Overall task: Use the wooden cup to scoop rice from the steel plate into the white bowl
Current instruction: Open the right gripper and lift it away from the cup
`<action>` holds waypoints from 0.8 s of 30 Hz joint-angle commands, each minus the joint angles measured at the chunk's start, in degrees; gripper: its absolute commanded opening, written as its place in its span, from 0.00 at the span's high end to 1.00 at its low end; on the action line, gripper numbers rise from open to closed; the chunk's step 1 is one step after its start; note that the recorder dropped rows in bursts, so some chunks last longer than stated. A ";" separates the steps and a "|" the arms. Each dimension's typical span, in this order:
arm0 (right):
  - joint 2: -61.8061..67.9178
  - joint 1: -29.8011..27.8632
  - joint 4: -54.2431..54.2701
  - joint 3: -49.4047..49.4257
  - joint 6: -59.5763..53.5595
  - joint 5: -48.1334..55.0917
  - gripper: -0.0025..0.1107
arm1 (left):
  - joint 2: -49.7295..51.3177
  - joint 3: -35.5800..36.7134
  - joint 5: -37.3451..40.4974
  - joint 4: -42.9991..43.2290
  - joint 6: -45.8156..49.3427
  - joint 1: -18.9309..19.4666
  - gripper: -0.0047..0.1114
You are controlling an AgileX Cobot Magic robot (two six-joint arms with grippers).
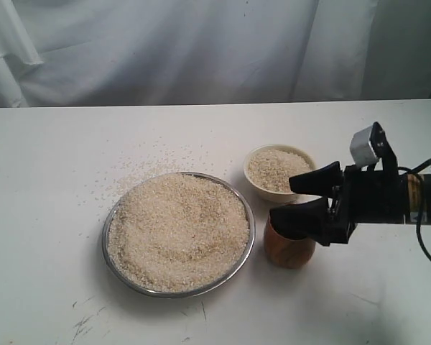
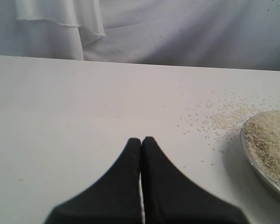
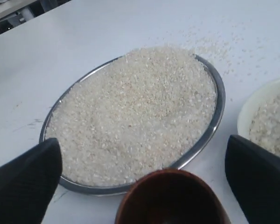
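Observation:
The steel plate lies mid-table, heaped with rice. Right of it stands the white bowl, holding some rice. The wooden cup stands upright in front of the bowl, close to the plate's rim. My right gripper is open and hovers at the cup's mouth. In the right wrist view the cup sits between the spread fingers, touching neither, with the plate and bowl beyond. My left gripper is shut and empty, over bare table beside the plate.
Loose grains are scattered on the white table behind the plate, and the loose grains also show in the left wrist view. A white cloth backdrop hangs behind the table's far edge. The left arm is outside the exterior view.

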 commanded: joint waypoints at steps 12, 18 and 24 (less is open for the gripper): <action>-28.71 0.02 -4.54 -0.31 21.44 5.95 0.69 | -0.24 0.28 -0.76 0.06 -0.04 -0.15 0.96; -36.46 0.02 -7.77 -0.21 40.59 17.02 0.98 | -0.24 0.28 -0.76 0.06 -0.04 -0.15 0.96; -42.45 0.02 -11.10 1.12 56.28 29.31 0.98 | -0.24 0.28 -0.76 0.06 -0.04 -0.15 0.96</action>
